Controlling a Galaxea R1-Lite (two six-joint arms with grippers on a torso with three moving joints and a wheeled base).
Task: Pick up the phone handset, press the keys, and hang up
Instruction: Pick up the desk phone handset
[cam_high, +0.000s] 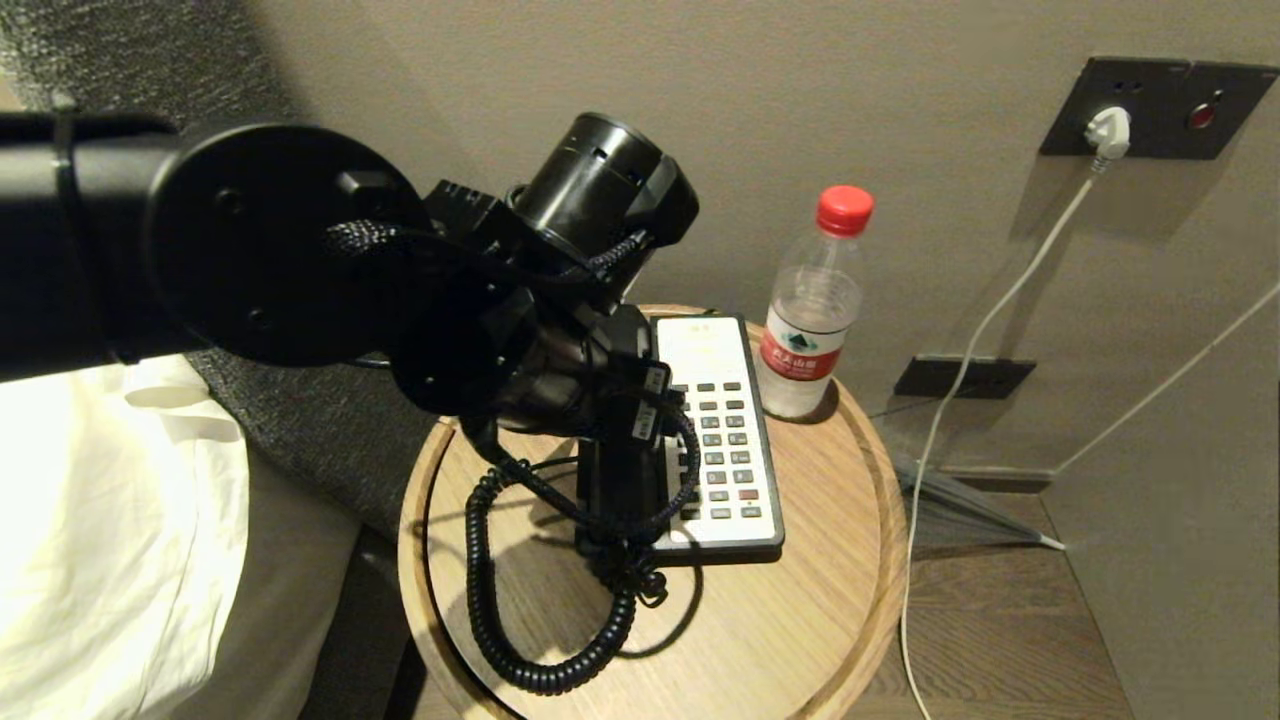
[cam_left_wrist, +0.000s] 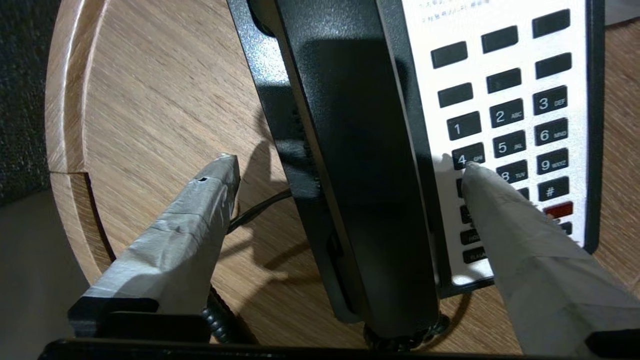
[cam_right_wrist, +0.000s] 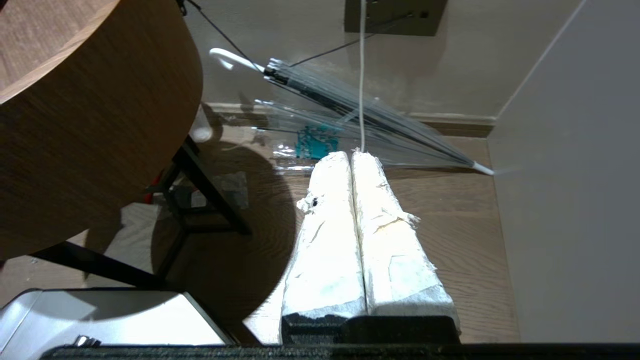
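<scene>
Long black plastic phone handset (cam_left_wrist: 360, 165): cradled on black-and-white phone base (cam_left_wrist: 505, 65), round wooden table (cam_left_wrist: 150, 100) | left gripper (cam_left_wrist: 350, 175): spread wide astride it, empty | handling: rigid, light, smooth; grasp mid-shaft | right gripper (cam_right_wrist: 352, 160): closed, parked.

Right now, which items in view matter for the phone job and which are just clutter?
Job:
- handset, on its cradle
- phone base, keypad
- coiled cord
- left gripper, open astride the handset

Clutter:
- water bottle
- umbrella on floor
- wall plug
</scene>
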